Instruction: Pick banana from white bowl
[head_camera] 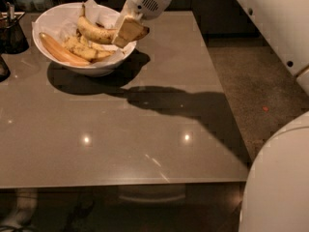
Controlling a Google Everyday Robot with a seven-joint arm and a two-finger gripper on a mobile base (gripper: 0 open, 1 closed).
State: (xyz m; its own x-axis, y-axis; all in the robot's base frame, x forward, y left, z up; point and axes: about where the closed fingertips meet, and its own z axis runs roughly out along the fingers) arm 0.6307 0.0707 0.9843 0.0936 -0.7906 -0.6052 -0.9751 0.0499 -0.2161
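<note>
Speckled banana [96, 33] in tan end effector [129, 32]

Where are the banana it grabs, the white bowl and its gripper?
banana [99, 34]: camera view, speckled middle of its curve.
white bowl [91, 70]: camera view, front outer wall.
gripper [129, 36]: camera view, between its fingers, shut on banana above white bowl's right rim.
</note>
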